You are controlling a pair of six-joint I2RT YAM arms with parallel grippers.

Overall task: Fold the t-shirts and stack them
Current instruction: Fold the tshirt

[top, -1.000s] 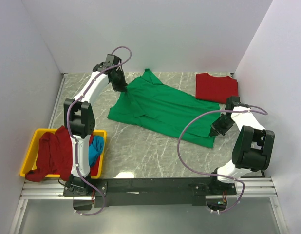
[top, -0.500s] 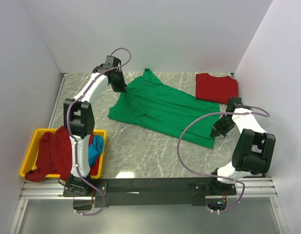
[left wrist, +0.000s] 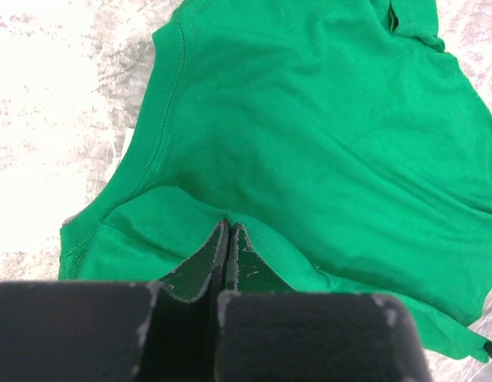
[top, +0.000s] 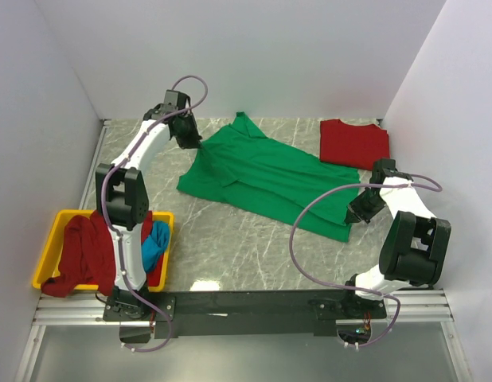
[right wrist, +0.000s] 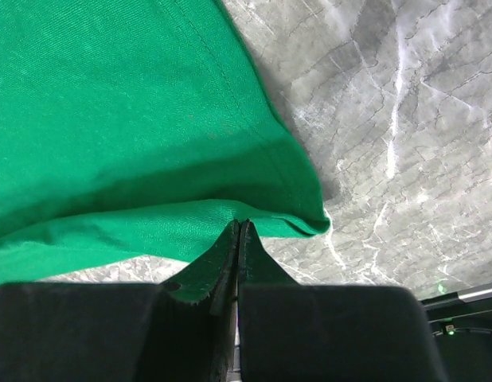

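A bright green t-shirt point(top: 266, 175) lies spread and rumpled across the middle of the marble table. My left gripper point(top: 197, 145) is shut on its far left edge, near a sleeve; in the left wrist view the closed tips point(left wrist: 228, 226) pinch a fold of green cloth point(left wrist: 326, 135). My right gripper point(top: 353, 215) is shut on the shirt's near right hem corner; in the right wrist view the tips point(right wrist: 239, 224) pinch the green hem point(right wrist: 134, 119). A red t-shirt point(top: 353, 143) lies folded at the far right.
A yellow bin point(top: 53, 239) at the near left holds dark red point(top: 87, 251) and blue point(top: 157, 243) shirts that hang over its rim. White walls close in the table on three sides. A black rail point(top: 254, 306) runs along the near edge.
My left gripper has pulled the shirt's left edge slightly up and to the left. My right gripper has barely moved, still holding the hem corner.
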